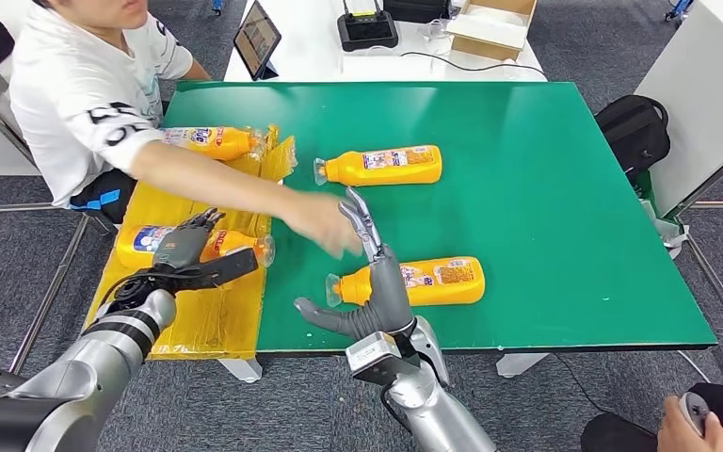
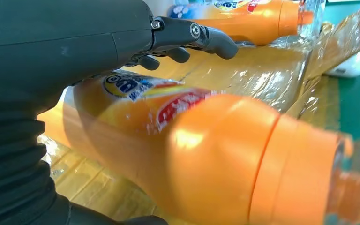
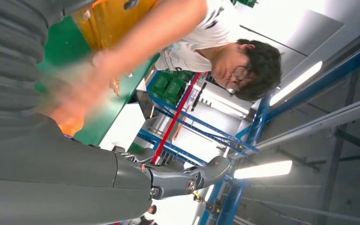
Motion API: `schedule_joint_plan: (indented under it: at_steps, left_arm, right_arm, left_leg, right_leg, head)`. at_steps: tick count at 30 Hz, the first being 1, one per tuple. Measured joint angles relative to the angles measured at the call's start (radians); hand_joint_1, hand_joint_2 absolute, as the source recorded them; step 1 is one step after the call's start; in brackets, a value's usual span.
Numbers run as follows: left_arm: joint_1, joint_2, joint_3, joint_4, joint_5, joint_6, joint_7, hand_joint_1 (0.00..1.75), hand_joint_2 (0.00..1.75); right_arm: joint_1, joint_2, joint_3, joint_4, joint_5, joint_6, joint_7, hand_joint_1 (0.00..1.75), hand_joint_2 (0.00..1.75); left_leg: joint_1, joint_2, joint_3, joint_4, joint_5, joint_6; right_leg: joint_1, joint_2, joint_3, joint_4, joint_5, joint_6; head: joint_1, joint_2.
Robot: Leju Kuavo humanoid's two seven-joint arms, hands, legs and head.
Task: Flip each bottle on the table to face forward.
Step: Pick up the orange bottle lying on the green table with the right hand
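Several orange bottles with clear caps lie on their sides. One bottle [image 1: 382, 166] is mid-table. Another bottle [image 1: 433, 281] lies near the front edge, just behind my right hand [image 1: 369, 282], which stands upright with fingers spread and holds nothing. My left hand [image 1: 188, 247] hovers around a third bottle [image 1: 146, 241] on the yellow plastic sheet [image 1: 198, 315]. In the left wrist view that bottle [image 2: 201, 154] lies between the thumb and the outstretched fingers [image 2: 206, 38], which do not press on it. A fourth bottle [image 1: 212, 141] lies further back on the sheet.
A person in a white shirt sits at the table's left side, and their hand [image 1: 325, 221] reaches across to the middle, close to my right hand. The green table [image 1: 565, 188] has free room on its right half. A black bag [image 1: 633, 127] lies on the floor to the right.
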Motion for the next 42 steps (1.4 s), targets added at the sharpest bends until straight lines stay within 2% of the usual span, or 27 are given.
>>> schedule_joint_plan:
  at_steps: [5,10,14,18,22,24,26,31,34,36,38,42]
  left_arm:
    - [-0.001,-0.007,0.060,-0.002,0.107,-0.055,-0.077,0.00,1.75]
    - [0.001,-0.017,0.165,-0.010,0.325,-0.252,-0.216,0.00,1.75]
    - [0.010,-0.027,0.242,-0.019,0.460,-0.399,-0.299,0.00,1.75]
    - [0.040,-0.036,0.302,-0.059,0.637,-0.532,-0.371,0.00,1.75]
    - [0.074,-0.058,0.332,-0.134,0.817,-0.543,-0.383,0.00,1.75]
    - [0.087,-0.071,0.345,-0.171,0.876,-0.510,-0.383,0.00,1.75]
    - [0.106,-0.088,0.357,-0.221,0.954,-0.431,-0.384,0.00,1.75]
    - [0.162,-0.127,0.369,-0.372,1.070,-0.196,-0.385,0.00,1.75]
    - [0.226,-0.135,0.342,-0.502,1.062,0.041,-0.385,0.00,1.75]
    - [0.269,-0.136,0.312,-0.578,1.049,0.158,-0.385,0.00,1.75]
    - [0.300,-0.136,0.291,-0.633,1.044,0.192,-0.385,0.00,1.75]
    - [0.332,-0.137,0.266,-0.699,1.038,0.198,-0.385,0.00,1.75]
  right_arm:
    - [0.000,0.005,-0.005,0.016,-0.002,0.012,0.001,0.00,1.75]
    - [-0.001,0.008,-0.014,0.035,-0.007,0.016,0.002,0.00,1.75]
    - [-0.001,0.008,-0.019,0.051,-0.016,0.021,0.002,0.00,0.00]
    - [-0.001,0.008,-0.027,0.066,-0.018,0.033,0.000,0.00,0.00]
    - [-0.001,0.011,-0.034,0.078,-0.014,0.037,0.000,0.00,0.00]
    - [-0.001,0.013,-0.037,0.084,-0.007,0.037,0.003,0.00,0.87]
    - [-0.001,0.014,-0.039,0.089,0.010,0.035,0.014,0.00,1.75]
    - [-0.004,0.009,-0.041,0.104,0.061,0.031,0.075,0.00,1.75]
    - [-0.017,-0.017,-0.044,0.109,0.125,0.039,0.162,0.00,1.75]
    - [-0.027,-0.043,-0.051,0.111,0.152,0.046,0.200,0.00,1.75]
    - [-0.034,-0.062,-0.056,0.111,0.161,0.050,0.210,0.00,1.75]
    - [-0.044,-0.082,-0.058,0.111,0.163,0.052,0.214,0.00,1.75]
  left_leg:
    - [0.000,-0.002,0.001,0.000,0.000,0.000]
    - [0.000,-0.002,0.003,0.000,0.000,0.000]
    - [0.000,-0.002,0.004,0.000,0.000,0.000]
    - [0.000,-0.001,0.004,0.000,0.000,0.000]
    - [0.000,-0.001,0.002,0.000,0.000,0.000]
    - [0.000,-0.001,0.001,0.000,0.000,0.000]
    - [0.000,-0.001,0.001,0.000,0.000,0.000]
    - [0.000,-0.001,0.000,0.000,0.000,0.000]
    - [0.000,-0.001,0.000,0.000,0.000,0.000]
    - [0.000,-0.001,0.000,0.000,0.000,0.000]
    - [0.000,-0.002,0.000,0.000,0.000,0.000]
    - [0.000,-0.001,0.000,0.000,0.000,0.000]
  right_leg:
    - [0.000,-0.001,0.002,0.000,0.000,0.000]
    - [0.000,-0.001,0.005,0.000,0.000,0.000]
    - [0.000,-0.001,0.005,0.000,0.000,0.000]
    - [0.000,0.000,0.003,0.000,0.000,0.000]
    - [0.000,0.000,0.002,0.000,0.000,0.000]
    - [0.000,0.000,0.001,0.000,0.000,0.000]
    - [0.000,0.000,0.001,0.000,0.000,0.000]
    - [0.000,0.000,0.001,0.000,0.000,0.000]
    - [0.000,0.000,0.000,0.000,0.000,0.000]
    - [0.000,0.000,0.000,0.000,0.000,0.000]
    - [0.000,-0.001,0.000,0.000,0.000,0.000]
    - [0.000,0.000,0.000,0.000,0.000,0.000]
  head:
    - [0.000,0.000]
    - [0.000,0.000]
    - [0.000,0.000]
    - [0.000,0.000]
    - [0.000,0.000]
    - [0.000,0.000]
    - [0.000,0.000]
    - [0.000,0.000]
    - [0.000,0.000]
    - [0.000,0.000]
    - [0.000,0.000]
    - [0.000,0.000]
